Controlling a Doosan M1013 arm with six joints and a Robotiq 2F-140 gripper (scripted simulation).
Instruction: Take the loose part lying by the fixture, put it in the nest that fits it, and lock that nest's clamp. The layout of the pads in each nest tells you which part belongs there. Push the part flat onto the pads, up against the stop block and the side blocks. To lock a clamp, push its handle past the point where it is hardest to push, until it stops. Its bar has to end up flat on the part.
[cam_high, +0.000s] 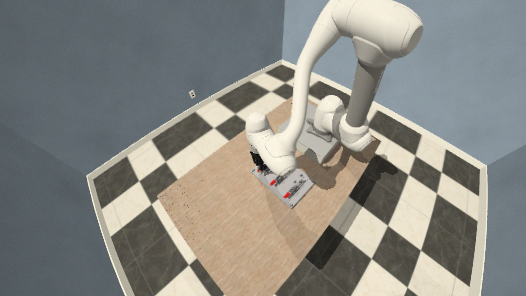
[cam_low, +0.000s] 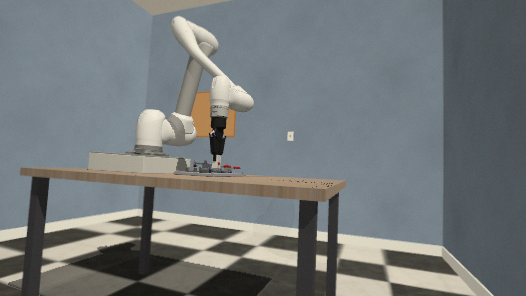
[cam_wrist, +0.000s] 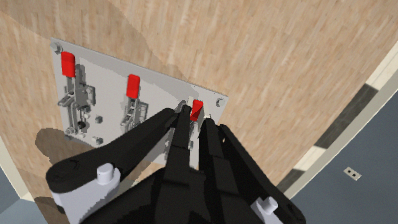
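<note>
The grey fixture plate (cam_high: 301, 193) (cam_low: 235, 174) (cam_wrist: 107, 69) lies on the wooden table and carries three toggle clamps with red handles. In the wrist view the left handle (cam_wrist: 68, 64) and the middle handle (cam_wrist: 132, 86) lie flat, pointing away from their nests. The right handle (cam_wrist: 196, 110) stands tilted up right at my fingertips. My gripper (cam_high: 257, 161) (cam_low: 217, 159) (cam_wrist: 195, 105) is shut, points straight down over the right nest, and its tips touch this handle. My fingers hide the right nest, and I cannot see the loose part.
The arm's grey base block (cam_high: 320, 146) (cam_low: 130, 162) stands just behind the fixture. Small dark specks (cam_high: 185, 200) lie scattered near the table's right end in the exterior view. The table's edge (cam_wrist: 345, 122) runs to the right in the wrist view.
</note>
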